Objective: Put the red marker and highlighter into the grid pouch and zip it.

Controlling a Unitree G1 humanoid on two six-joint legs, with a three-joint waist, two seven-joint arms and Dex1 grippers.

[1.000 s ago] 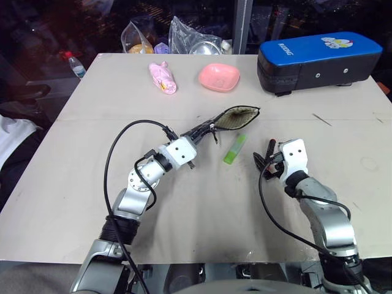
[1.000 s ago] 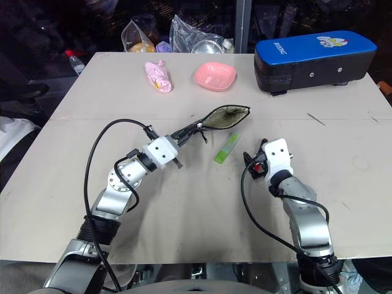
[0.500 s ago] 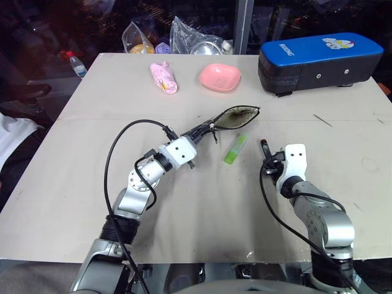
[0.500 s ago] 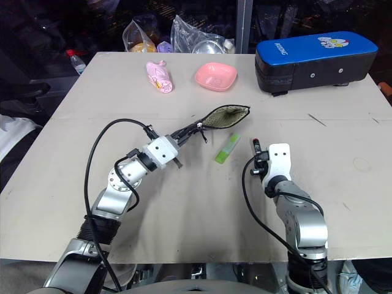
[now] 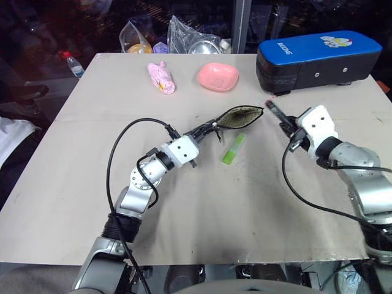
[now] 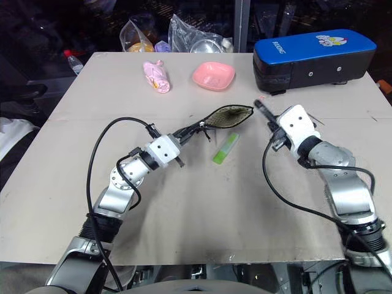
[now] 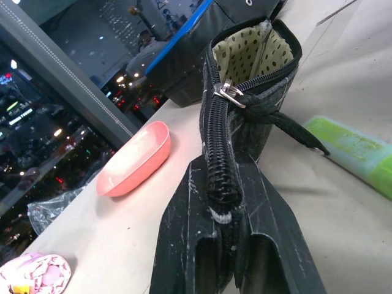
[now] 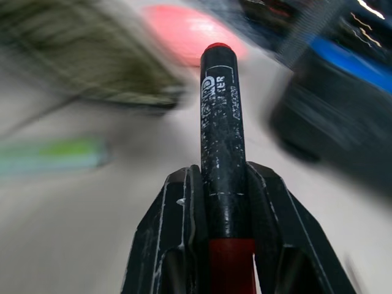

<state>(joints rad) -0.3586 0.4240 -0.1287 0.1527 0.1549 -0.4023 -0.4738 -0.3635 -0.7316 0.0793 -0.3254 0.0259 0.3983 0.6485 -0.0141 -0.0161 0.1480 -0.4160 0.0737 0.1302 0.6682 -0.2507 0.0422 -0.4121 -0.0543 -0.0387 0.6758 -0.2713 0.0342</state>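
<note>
1. The pale surface [image 5: 73, 184] is matte and seamed, with a dark room and bags beyond its far edge.
2. The grid pouch [image 5: 240, 117] is soft black fabric — its dotted cream lining shows in the left wrist view — pinched at its zipper edge by the left tool [image 7: 228, 257].
3. The right tool [image 8: 222, 245] grips the red marker [image 8: 222, 153] above the surface, near the pouch mouth.
4. The translucent green highlighter [image 5: 233, 149] lies flat beside the pouch.

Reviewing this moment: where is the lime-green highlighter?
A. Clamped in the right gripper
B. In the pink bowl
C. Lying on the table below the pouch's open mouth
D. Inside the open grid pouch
C. The highlighter lies flat on the table, just below the open mouth of the grid pouch, while the right gripper is shut on the red marker.
</note>
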